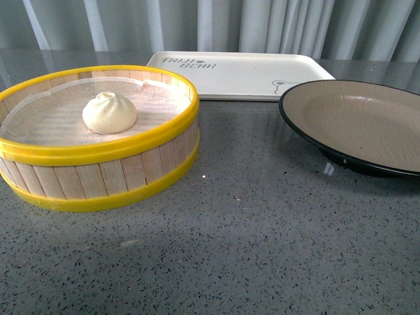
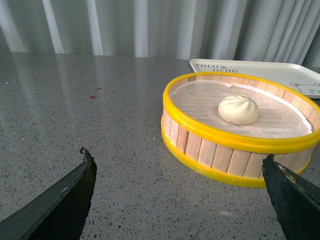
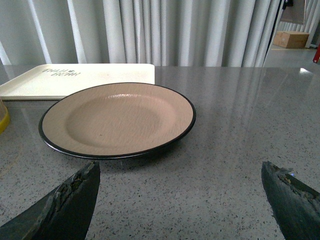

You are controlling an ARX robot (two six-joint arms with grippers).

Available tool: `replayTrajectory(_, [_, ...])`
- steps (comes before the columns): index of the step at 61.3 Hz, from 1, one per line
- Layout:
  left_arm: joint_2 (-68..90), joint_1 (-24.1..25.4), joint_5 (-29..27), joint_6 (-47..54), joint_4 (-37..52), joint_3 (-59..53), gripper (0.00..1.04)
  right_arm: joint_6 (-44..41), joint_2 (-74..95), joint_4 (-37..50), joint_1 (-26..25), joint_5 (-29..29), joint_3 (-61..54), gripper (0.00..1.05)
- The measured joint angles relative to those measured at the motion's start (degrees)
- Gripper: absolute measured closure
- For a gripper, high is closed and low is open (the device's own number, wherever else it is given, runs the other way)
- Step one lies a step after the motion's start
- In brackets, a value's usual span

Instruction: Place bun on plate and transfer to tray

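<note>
On a speckled grey countertop [image 1: 262, 230] before a pale pleated curtain [image 1: 262, 26], the bun [image 1: 109, 112] sits upright on the white cloth lining of a round wooden steamer basket [image 1: 98, 177] with yellow bands, at the left of the front view. The plate [image 1: 357, 121], beige inside with a glossy black rim, rests on the counter at the right, well apart from the basket. The cream tray [image 1: 243, 75], printed with dark lettering and a small bear, lies flat behind them, just beside the plate's far edge; whether the two touch cannot be told. The left gripper [image 2: 177, 159] faces the basket from short of its near wall, its dark fingers spread wide and holding nothing. The right gripper [image 3: 180, 165] faces the plate, its fingers likewise spread wide with nothing between them.
</note>
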Motion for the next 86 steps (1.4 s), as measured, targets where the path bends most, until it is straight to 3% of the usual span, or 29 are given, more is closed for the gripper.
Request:
replayTrajectory(2, [0.9,-0.6,-1.2,-0.8,-1.3,0.3,0.07,0.0,0.0,0.0,0.0,0.0,0.0,0.09])
replayTrajectory(5, [5.1,-2.7,-9.2,-6.0,-10.1,3.5,0.07,0.0,0.0,0.0,0.0,0.0,0.0,0.09])
replayTrajectory(10, [11.7,-4.0,-16.1,-13.2,-17.6,6.8,0.07,0.0,0.0,0.0,0.0,0.0,0.0,0.09])
replayTrajectory(25, [14.0,-5.7,-19.5,-20.8,-14.0,8.8,0.07,0.0,0.0,0.0,0.0,0.0,0.0,0.09])
replayTrajectory(33, [19.9,-9.4,-22.9,-21.0,-8.1,9.4,0.07,0.0,0.0,0.0,0.0,0.0,0.0,0.09])
replayTrajectory(45, [35.4,-11.9,-23.6,-19.1,4.8,15.9,0.07,0.0,0.0,0.0,0.0,0.0,0.0,0.09])
replayTrajectory(51, [44.0,-12.4,-22.4,-19.1,7.1,22.1,0.07,0.0,0.0,0.0,0.0,0.0,0.0,0.09])
replayTrajectory(65, [60.7,-15.1,-18.9,-19.6,3.9,38.8,0.07,0.0,0.0,0.0,0.0,0.0,0.0,0.09])
replayTrajectory(73, [70.5,-20.0,-18.8,-17.3,-0.5,51.4,0.07,0.0,0.0,0.0,0.0,0.0,0.0,0.09])
replayTrajectory(86, [79.4,-25.6,-18.7,-13.2,-3.7,56.7,0.07,0.0,0.0,0.0,0.0,0.0,0.0,0.09])
